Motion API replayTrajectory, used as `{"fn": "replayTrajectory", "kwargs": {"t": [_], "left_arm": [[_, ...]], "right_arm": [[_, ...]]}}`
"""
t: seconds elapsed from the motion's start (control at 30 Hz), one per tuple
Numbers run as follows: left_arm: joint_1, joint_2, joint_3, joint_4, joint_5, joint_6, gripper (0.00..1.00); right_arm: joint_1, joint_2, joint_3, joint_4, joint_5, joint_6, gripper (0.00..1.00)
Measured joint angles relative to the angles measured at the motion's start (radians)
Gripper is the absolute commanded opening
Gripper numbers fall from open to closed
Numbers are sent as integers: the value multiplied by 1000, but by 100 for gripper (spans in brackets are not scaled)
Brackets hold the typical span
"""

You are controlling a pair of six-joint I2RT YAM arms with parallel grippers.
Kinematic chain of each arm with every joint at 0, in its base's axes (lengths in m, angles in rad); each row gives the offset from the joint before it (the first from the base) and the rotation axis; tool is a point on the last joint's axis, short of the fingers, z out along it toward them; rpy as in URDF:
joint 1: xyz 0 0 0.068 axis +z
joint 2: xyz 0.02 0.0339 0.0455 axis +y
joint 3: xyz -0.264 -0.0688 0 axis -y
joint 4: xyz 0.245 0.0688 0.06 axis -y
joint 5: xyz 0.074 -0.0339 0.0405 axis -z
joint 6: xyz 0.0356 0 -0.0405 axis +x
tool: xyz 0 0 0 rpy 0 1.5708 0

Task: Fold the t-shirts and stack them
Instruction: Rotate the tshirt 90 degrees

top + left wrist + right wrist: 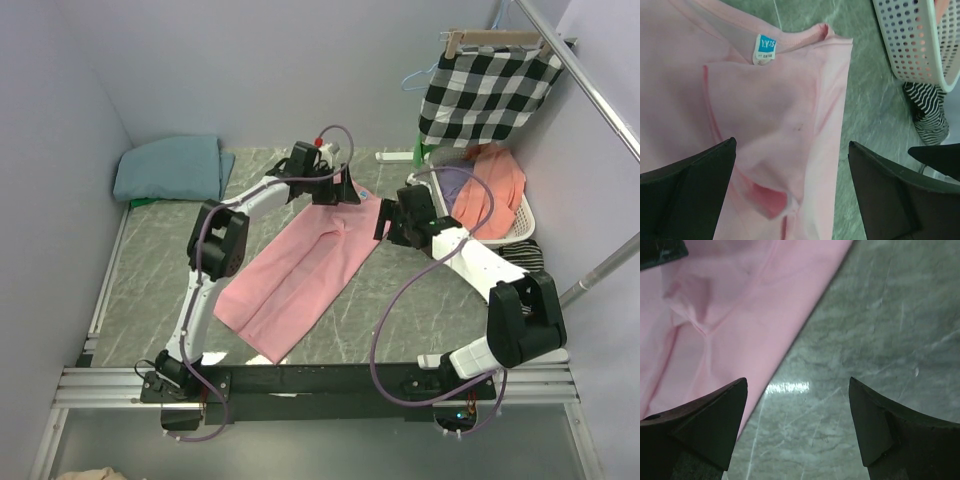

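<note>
Grey marbled table [150, 290]: pink t-shirt [300, 265], folded lengthwise, centre frame; teal t-shirt [168, 167], folded, upper left. Left gripper [791, 150] jaws parted over pink collar; right gripper [797, 385] parted, empty, beside its edge.

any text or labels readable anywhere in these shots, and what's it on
"Y.Y-SS", roughly, last letters blurred: blue neck tag inside the collar of the light pink cotton t-shirt.
Small print on the tag's white lower strip: too small to read.
No other text visible.
</note>
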Motion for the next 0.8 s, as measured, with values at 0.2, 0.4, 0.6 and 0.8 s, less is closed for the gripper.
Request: {"fn": "replayTrajectory", "kwargs": {"t": [0.2, 0.4, 0.6, 0.8], "left_arm": [[0, 121, 90, -1, 89, 9, 99], [0, 160, 151, -4, 15, 29, 99], [27, 159, 146, 27, -98, 22, 99], [156, 98, 36, 93, -179, 0, 100]], "right_arm": [[19, -3, -56, -7, -34, 28, 88], [87, 24, -37, -14, -57, 34, 88], [172, 126, 41, -40, -75, 34, 88], [222, 172, 74, -58, -74, 33, 88]]}}
